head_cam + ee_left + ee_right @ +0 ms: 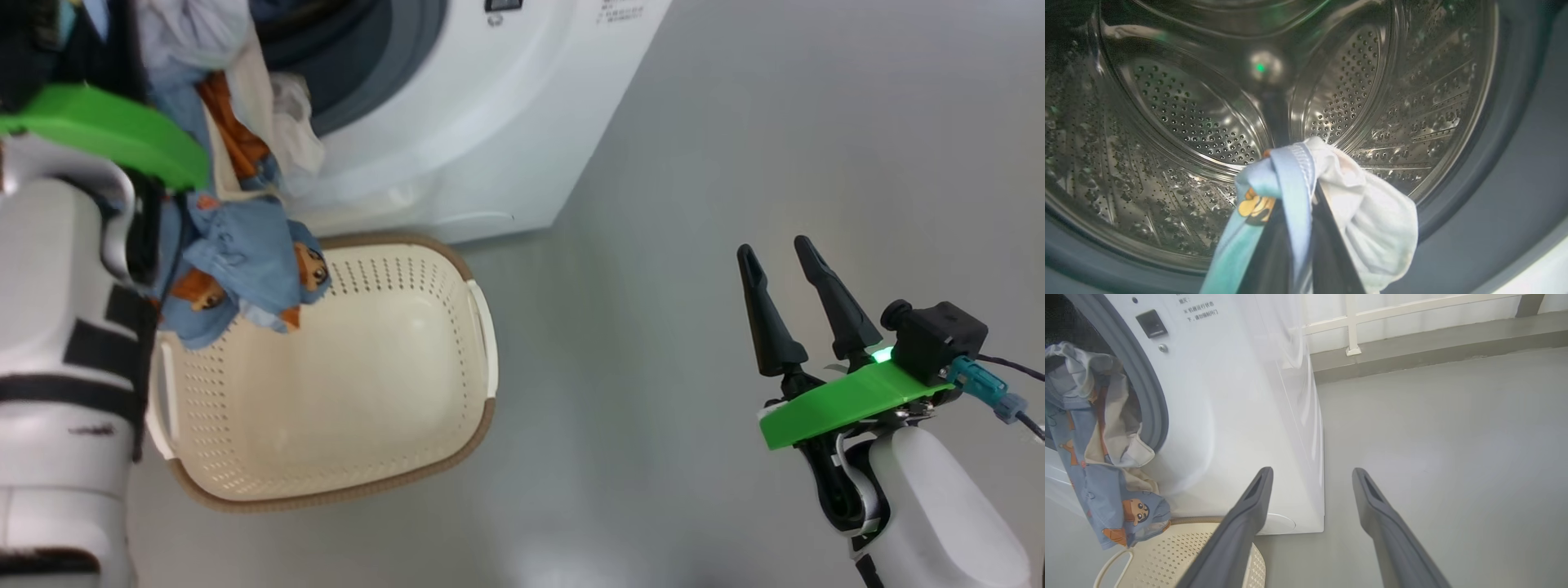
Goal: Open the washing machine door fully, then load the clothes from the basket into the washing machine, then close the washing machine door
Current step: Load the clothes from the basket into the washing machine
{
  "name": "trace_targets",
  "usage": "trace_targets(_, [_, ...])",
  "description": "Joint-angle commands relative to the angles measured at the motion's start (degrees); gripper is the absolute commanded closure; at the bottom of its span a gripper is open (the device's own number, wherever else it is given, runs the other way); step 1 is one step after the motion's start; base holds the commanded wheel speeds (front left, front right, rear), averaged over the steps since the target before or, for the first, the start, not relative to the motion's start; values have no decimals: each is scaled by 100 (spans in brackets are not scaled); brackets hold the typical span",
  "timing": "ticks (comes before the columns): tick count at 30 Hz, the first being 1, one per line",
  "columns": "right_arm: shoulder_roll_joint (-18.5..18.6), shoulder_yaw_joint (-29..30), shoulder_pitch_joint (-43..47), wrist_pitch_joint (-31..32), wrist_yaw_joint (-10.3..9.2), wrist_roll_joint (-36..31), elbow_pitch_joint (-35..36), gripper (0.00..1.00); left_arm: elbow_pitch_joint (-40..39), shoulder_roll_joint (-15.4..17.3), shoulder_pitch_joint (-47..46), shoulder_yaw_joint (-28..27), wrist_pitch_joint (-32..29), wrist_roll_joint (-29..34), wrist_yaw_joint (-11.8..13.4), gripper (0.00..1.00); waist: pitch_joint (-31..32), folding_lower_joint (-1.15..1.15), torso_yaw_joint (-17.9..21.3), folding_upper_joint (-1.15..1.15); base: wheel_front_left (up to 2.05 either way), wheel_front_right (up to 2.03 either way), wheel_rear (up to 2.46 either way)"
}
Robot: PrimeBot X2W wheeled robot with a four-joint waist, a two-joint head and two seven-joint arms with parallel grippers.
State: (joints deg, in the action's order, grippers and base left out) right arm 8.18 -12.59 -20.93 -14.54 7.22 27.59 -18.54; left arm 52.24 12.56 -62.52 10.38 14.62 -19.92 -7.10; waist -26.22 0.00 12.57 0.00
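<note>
- Step in hand: loading. Opening looks done, judging by the unobstructed mouth.
- Left end effector (pixel 1296 196) clamped shut on the clothes (pixel 1363 212), with a bunch of light blue and white fabric pinched at the fingertips.
- Straight ahead of left end effector: steel drum (pixel 1188 114) of the washing machine (pixel 490 122), nothing visible lying in it. Tips judged to be about at the opening, not deep inside.
- Below left end effector: rest of the clothes hanging down the machine front, lowest fold over the machine-side corner of the basket (pixel 359 384). Cannot tell whether touching it. No other garment visible in the basket.
- Right end effector (pixel 774 249) open, holding nothing, parked above the floor (pixel 694 122). Basket and machine well apart to its left.
- Next move, as judged: push left end effector deeper into the drum so the trailing tail clears the grey gasket (pixel 1153 396), then let go.
- Risk: tail draped over the gasket lip, liable to get pinched at closing.
- Then washing machine door to shut.
</note>
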Motion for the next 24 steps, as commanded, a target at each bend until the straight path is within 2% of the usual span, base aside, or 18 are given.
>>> trace_targets(1, [-3, -75, -31, -46, 26, -92, 140, 0, -45, 257, -194, -89, 24, 76, -10, 100, -496, 0, 238, 0, 0, 0, 0])
trace_targets(8, [-149, -66, -79, -46, 26, -140, 247, 0, 697, 404, -1135, -86, 34, 45, -24, 100, -1027, 0, 512, 0, 0, 0, 0])
trace_targets(13, [-262, -58, -26, -46, 26, -180, 324, 0, 751, 516, -1647, -104, 36, 94, -26, 100, -1292, 0, 650, 0, 0, 0, 0])
trace_targets(18, [-333, -41, 10, -46, 26, -198, 356, 0, -185, 505, -1839, -355, 37, 241, 83, 100, -1386, 0, 680, 0, 0, 0, 0])
trace_targets(22, [-370, -52, -62, -46, 26, -208, 323, 0, -1079, 343, -1578, -842, 37, 330, 76, 100, -1360, 0, 673, 0, 0, 0, 0])
trace_targets(23, [-370, -52, -62, -46, 26, -208, 323, 0, -1079, 343, -1578, -842, 37, 330, 76, 100, -1360, 0, 673, 0, 0, 0, 0])
trace_targets(24, [-371, -60, -64, -46, 26, -210, 312, 0, -999, 299, -1501, -892, 37, 344, 74, 81, -1331, 0, 659, 0, 0, 0, 0])
